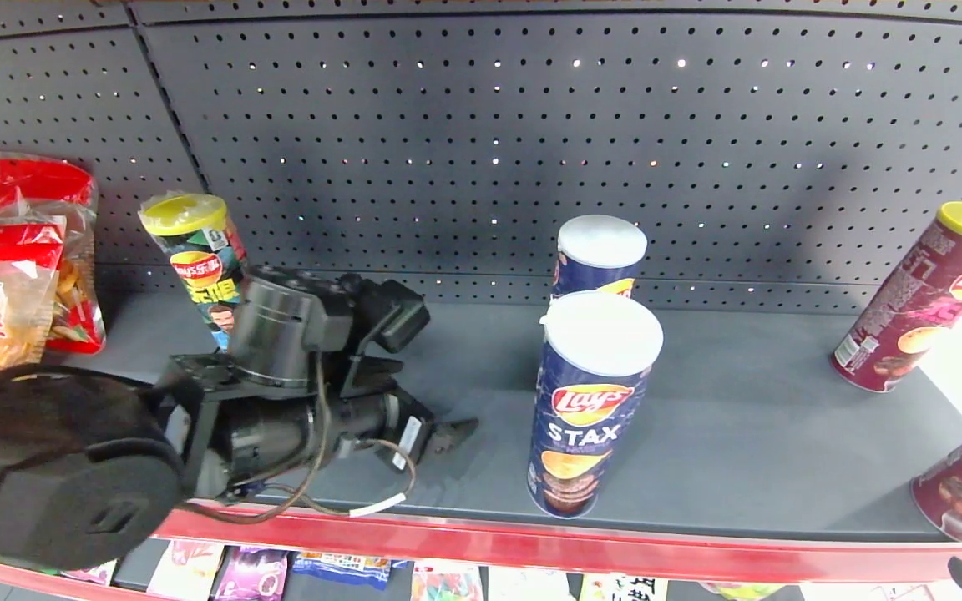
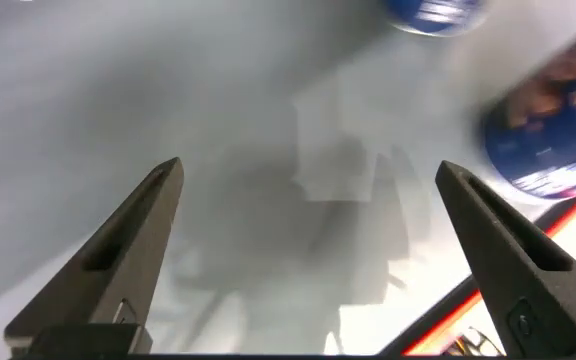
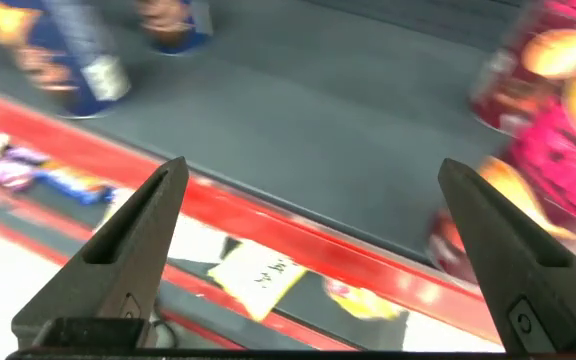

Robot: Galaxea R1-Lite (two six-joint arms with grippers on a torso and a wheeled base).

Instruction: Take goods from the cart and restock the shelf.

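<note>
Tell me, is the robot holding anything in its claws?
No, nothing. The black left gripper and the black right gripper are both open and empty.

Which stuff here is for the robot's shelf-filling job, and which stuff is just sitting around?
For the job: shelf; blue chip cans, two, standing one behind the other; left tool, open and empty beside them; right tool, open.

Just sitting there: snack bags; yellow-lidded can; maroon cans; packets underneath.

Navy cans (image 1: 585, 409) with white lids, maroon can (image 1: 907, 317) yellow-lidded, grey shelf (image 1: 740, 434), snack bags (image 1: 13, 250) seemingly red.
</note>
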